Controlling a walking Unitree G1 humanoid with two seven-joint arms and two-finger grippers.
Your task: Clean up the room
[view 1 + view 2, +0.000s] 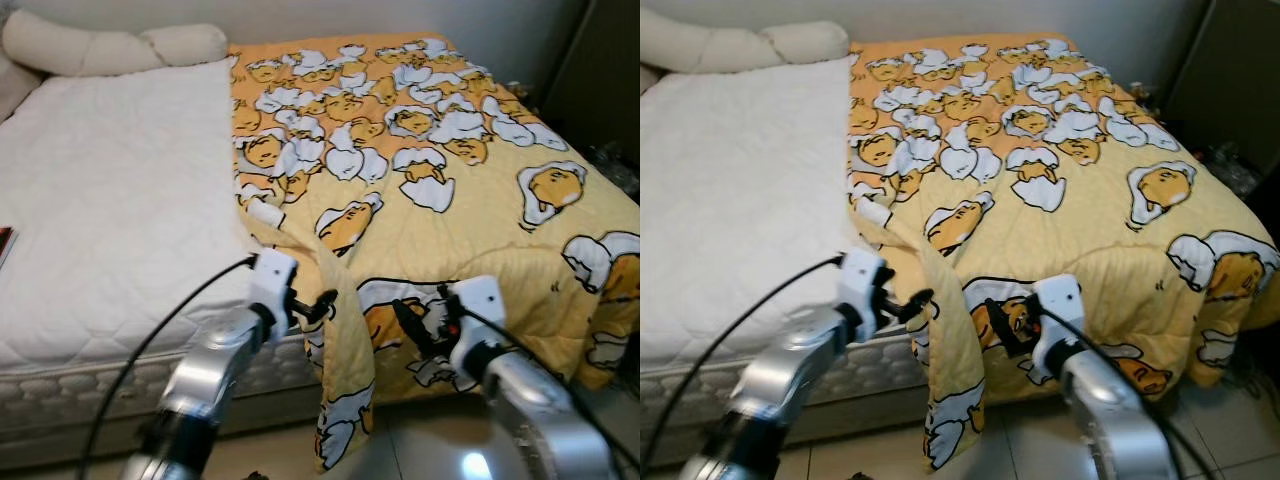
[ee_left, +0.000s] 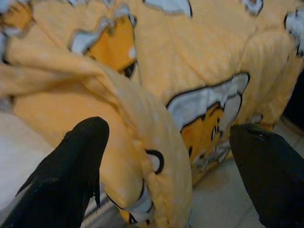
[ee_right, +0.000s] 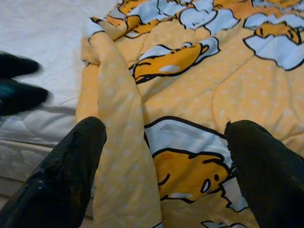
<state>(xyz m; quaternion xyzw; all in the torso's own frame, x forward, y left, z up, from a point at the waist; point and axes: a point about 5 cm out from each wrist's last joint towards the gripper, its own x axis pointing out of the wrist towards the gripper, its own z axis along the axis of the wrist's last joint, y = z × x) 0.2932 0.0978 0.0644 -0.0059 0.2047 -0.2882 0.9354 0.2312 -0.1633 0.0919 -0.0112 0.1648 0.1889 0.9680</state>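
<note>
A yellow blanket (image 1: 420,150) printed with cartoon eggs covers the right half of the bed. Its left edge is folded back, and a long fold (image 1: 340,400) hangs over the bed's front edge towards the floor. The white mattress cover (image 1: 110,200) lies bare on the left half. My left gripper (image 1: 322,303) is open right beside the hanging fold, which lies between its fingers (image 2: 80,156) in the left wrist view. My right gripper (image 1: 412,325) is open too, held close in front of the blanket's front drape (image 3: 190,142) without touching it.
Cream pillows (image 1: 110,45) lie at the head of the bed. A dark cabinet (image 1: 600,70) and some clutter (image 1: 615,165) stand to the right. A small red object (image 1: 4,245) sits at the bed's left edge. Tiled floor (image 1: 420,440) lies below.
</note>
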